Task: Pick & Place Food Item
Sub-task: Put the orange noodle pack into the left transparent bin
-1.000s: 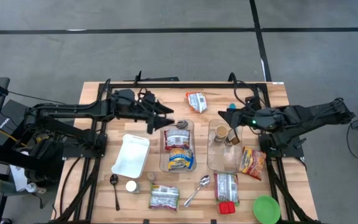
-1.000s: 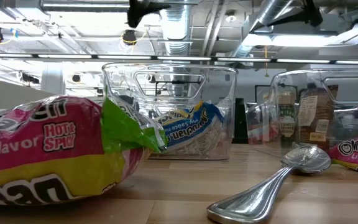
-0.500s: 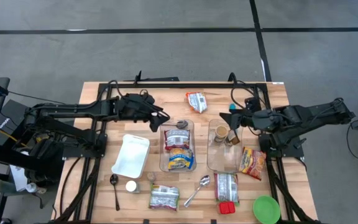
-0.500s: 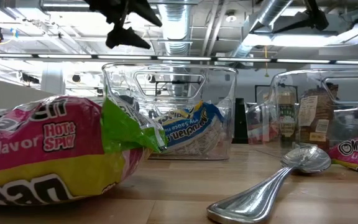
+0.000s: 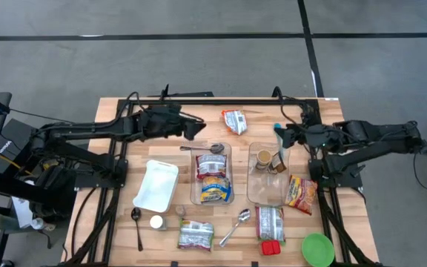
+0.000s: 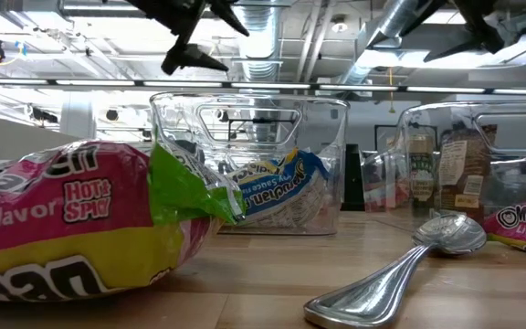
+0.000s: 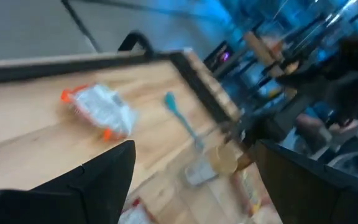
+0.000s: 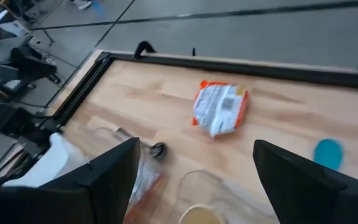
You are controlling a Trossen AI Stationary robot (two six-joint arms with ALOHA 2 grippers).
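Tools both hang released and empty: left tool [image 5: 197, 127] and right tool [image 5: 279, 132] flank the orange-edged food packet [image 5: 235, 121] lying on the counter [image 5: 117, 119]. Judging by this, the approach step is in hand. Next, one tool should descend over that packet and clench.

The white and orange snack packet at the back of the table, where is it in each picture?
High view: white and orange snack packet lies near the table's far edge, between the two arms.
Low view: not in it.
Left wrist view: blurred, on bare wood.
Right wrist view: on bare wood, near the black rail.
Shared landmark: the blue spoon beside it.
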